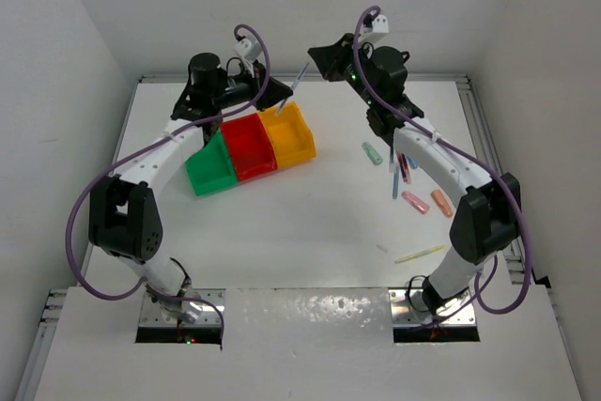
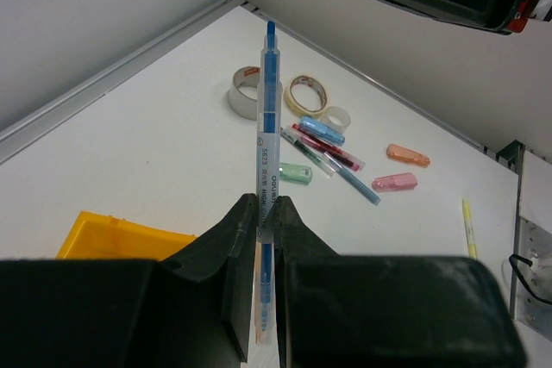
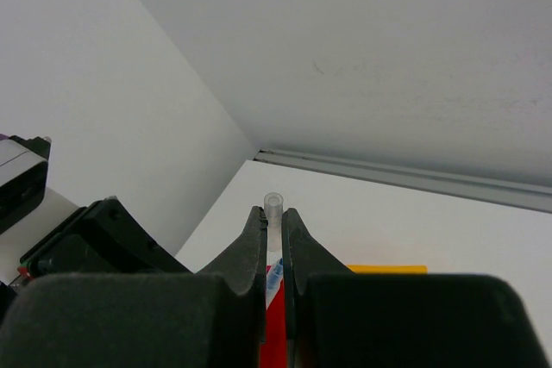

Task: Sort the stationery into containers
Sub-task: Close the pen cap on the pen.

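Hovering above the yellow plastic bin (image 1: 302, 146) at the right end of the row of bins, the left gripper (image 2: 266, 204) pinches a slim blue plastic pen (image 2: 268, 101) low on its barrel; the right gripper (image 3: 272, 213) clamps a small clear cap (image 3: 273, 202) just off its tip. Light, stiff, likely slick: mid-barrel grips best.

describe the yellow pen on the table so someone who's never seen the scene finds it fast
Find the right arm's base at the near edge of the table. Just beyond it, a thin pale-yellow pen lies apart from the rest. The pink stick and orange stick farther back are short and stubby; this one is long and slim.
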Robot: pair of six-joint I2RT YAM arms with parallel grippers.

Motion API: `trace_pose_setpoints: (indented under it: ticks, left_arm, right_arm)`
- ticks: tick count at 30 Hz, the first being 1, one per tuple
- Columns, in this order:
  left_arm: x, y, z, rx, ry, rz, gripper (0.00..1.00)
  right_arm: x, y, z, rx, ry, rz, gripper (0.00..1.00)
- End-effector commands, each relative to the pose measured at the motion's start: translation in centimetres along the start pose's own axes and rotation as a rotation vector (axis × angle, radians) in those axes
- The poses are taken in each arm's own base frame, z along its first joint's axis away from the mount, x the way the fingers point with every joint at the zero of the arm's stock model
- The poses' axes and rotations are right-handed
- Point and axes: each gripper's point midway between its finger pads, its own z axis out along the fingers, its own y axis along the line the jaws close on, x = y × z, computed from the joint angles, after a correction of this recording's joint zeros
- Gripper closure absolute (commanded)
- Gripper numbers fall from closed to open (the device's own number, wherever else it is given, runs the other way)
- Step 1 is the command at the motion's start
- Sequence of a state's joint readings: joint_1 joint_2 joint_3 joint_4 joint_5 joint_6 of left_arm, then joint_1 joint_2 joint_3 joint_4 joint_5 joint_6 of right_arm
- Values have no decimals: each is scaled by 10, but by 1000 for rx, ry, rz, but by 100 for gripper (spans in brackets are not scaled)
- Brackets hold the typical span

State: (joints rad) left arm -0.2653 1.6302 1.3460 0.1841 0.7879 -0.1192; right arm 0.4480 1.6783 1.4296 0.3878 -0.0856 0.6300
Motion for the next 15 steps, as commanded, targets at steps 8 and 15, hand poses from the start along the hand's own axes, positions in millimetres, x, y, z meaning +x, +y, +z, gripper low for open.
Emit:
trace_pose_setpoints:
  ticks: [8,15]
  left_arm:
    - [-26,-18,-1,18,-63,45,100]
    - [-17,-13,-2,2,-35,57,100]
  right_arm:
    - [-2,12,2,-38,-34,13,100]
    - [-16,5,-2,-8,-62,-34,100]
